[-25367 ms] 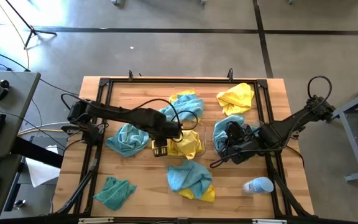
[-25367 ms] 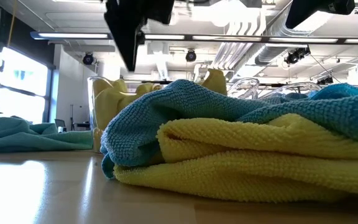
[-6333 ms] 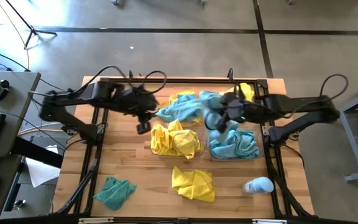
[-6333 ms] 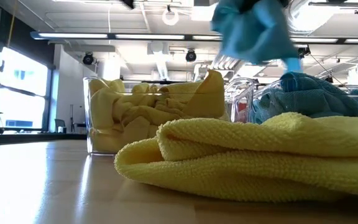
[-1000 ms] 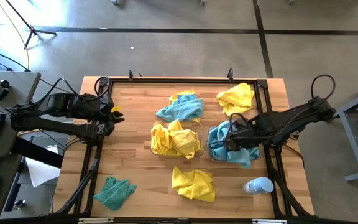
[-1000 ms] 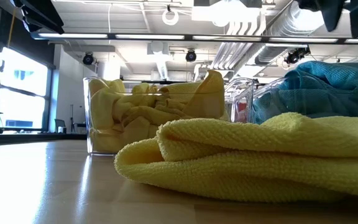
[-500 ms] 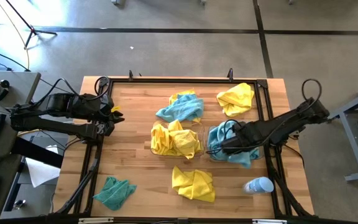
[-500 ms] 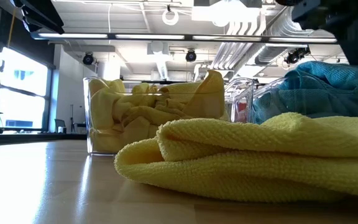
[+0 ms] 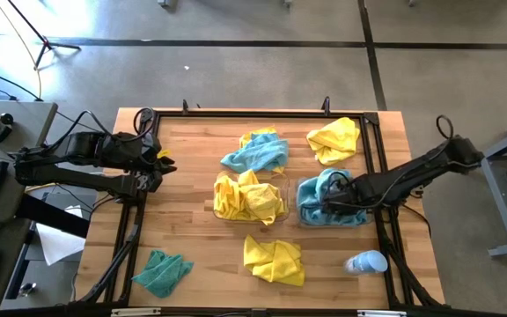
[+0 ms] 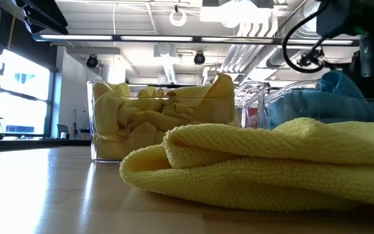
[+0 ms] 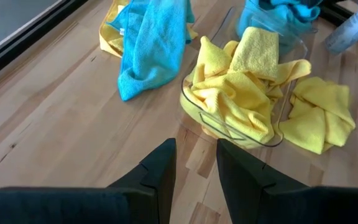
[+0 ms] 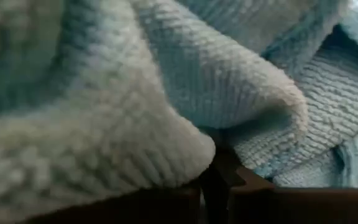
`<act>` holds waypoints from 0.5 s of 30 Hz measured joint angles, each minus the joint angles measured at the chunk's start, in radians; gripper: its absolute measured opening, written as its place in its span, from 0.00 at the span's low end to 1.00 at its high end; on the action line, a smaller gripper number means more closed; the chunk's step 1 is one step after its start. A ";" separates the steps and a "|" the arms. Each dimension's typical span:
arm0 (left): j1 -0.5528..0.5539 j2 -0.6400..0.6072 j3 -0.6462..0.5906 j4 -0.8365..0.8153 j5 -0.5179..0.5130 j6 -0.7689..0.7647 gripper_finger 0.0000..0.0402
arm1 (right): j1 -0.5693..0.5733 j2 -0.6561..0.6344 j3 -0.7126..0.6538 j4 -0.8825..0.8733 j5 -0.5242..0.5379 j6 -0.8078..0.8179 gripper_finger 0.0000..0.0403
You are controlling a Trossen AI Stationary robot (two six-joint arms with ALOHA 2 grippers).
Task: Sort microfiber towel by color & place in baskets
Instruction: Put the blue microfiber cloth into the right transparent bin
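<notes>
Two clear baskets stand side by side mid-table. The left basket (image 9: 282,187) holds yellow towels (image 9: 246,198); the right basket (image 9: 365,218) holds blue towels (image 9: 317,204). My right gripper (image 9: 334,205) is shut and points down into the blue pile, its fingertips (image 12: 215,177) buried in the cloth. My left gripper (image 9: 158,164) waits open at the table's left edge, above the wood, touching nothing. Loose towels lie flat on the table: a blue one over a yellow one (image 9: 258,151), a yellow one (image 9: 334,138), another yellow one (image 9: 274,260) and a teal one (image 9: 161,271). My right gripper presses its shut fingers from above, pointing down, into the blue towels' top folds (image 12: 229,99) inside the right basket. Cloth bulges up around the fingers and hides their tips. The pile lies in the basket; nothing shows pinched between the fingers.
A white and light-blue bottle (image 9: 365,262) lies near the table's right front corner. A black metal frame (image 9: 139,189) runs along the table's edges. Bare wood lies between the left arm and the baskets.
My right gripper has shut and dropped straight down into the blue towels. The pile, which bulged high and hung over the basket's near wall, now lies lower and inside the basket.
</notes>
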 joint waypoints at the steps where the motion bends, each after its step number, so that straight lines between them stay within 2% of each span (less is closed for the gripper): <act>1: 0.000 0.000 0.000 0.003 0.000 -0.007 0.25 | -0.009 -0.002 -0.014 0.013 -0.008 0.000 0.00; 4: 0.000 0.000 0.000 0.011 0.000 -0.016 0.25 | -0.024 -0.001 -0.022 -0.003 -0.017 -0.001 0.00; 7: 0.000 0.002 0.000 0.022 0.000 -0.019 0.25 | -0.025 0.000 0.020 -0.093 0.010 -0.036 0.00; 15: 0.000 0.002 0.000 0.023 0.000 -0.019 0.25 | -0.012 0.001 0.249 -0.303 0.092 -0.068 0.00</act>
